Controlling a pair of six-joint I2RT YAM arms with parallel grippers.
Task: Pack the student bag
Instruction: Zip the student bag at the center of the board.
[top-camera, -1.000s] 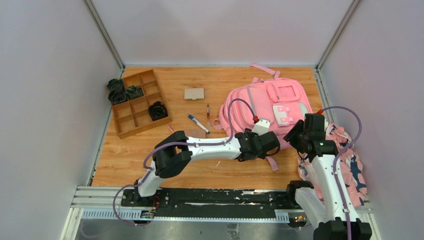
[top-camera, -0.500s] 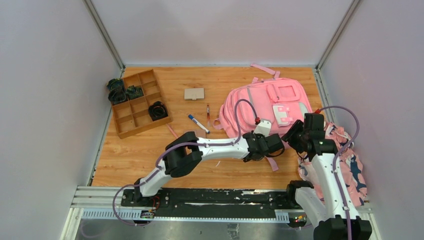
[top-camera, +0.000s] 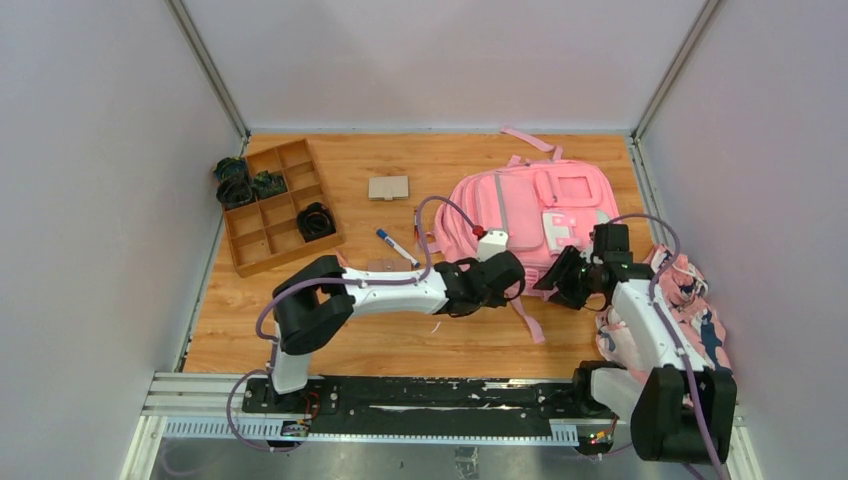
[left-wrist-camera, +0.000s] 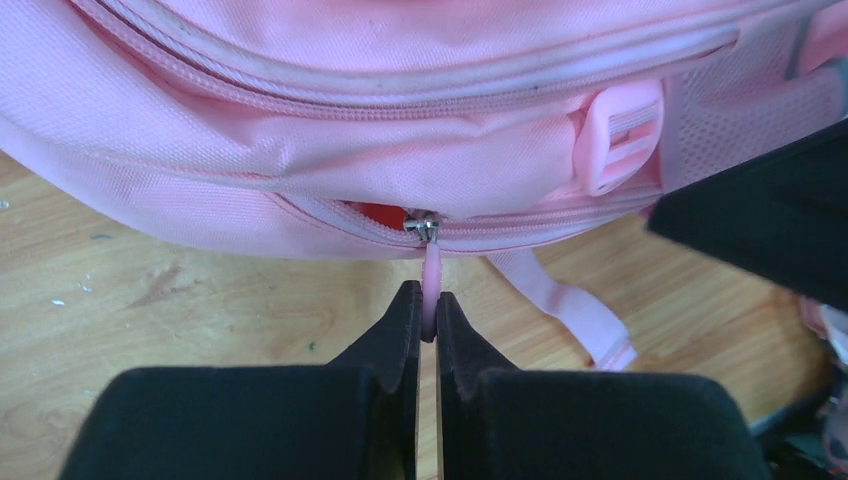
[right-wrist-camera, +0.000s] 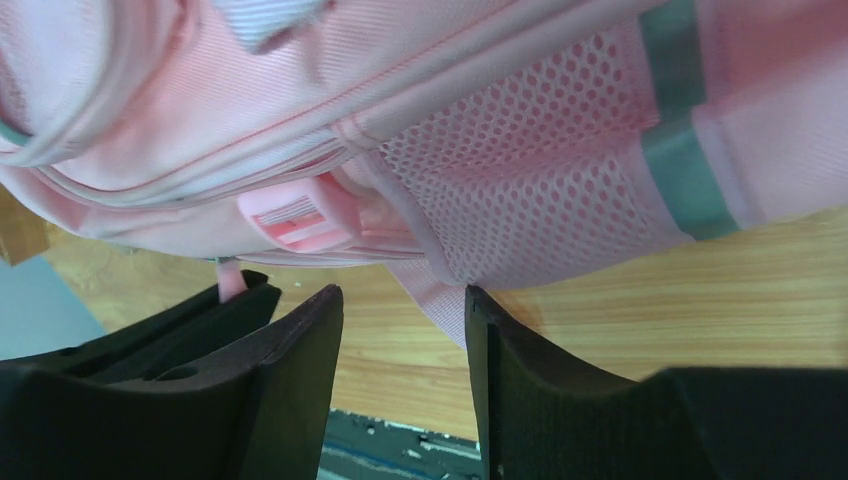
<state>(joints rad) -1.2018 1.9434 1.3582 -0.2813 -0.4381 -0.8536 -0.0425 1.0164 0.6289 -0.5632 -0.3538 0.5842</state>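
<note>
1. Shifted leftward against the view from one second ago: student bag (top-camera: 530, 205), near edge dragged along. Likewise left gripper (top-camera: 500, 283) and right gripper (top-camera: 556, 283), both now further left along that edge.
2. Student bag: lying flat on the right half of the desk (top-camera: 400, 340), front pockets and white-and-grey patch facing up. Near edge at both grippers.
3. Zipper pull (left-wrist-camera: 431, 285): pink tab hanging from a metal slider (left-wrist-camera: 424, 228) on the bag's near edge. Short gap left of the slider, red showing inside.
4. Left gripper (left-wrist-camera: 428, 318): pressed together, pinching the zipper pull just below the slider.
5. Buckle (left-wrist-camera: 620, 135): pink plastic, on the bag just right of the slider.
6. Right gripper (right-wrist-camera: 400, 330): spread, positioned at the bag's mesh side pocket, just beside the left gripper. Pink strap (right-wrist-camera: 435, 295) running down into the gap, close to one finger (right-wrist-camera: 500, 350); contact not determinable.
7. Patterned cloth bundle (top-camera: 695, 310): at the desk's right edge, beside the bag, under the right arm.
8. Blue marker (top-camera: 397, 247): on the desk left of the bag, apart from it.
9. Cardboard piece (top-camera: 388, 187): beyond the marker, between bag and tray.
10. Compartment tray (top-camera: 290, 256): far left of the desk, dark items in several compartments.
</note>
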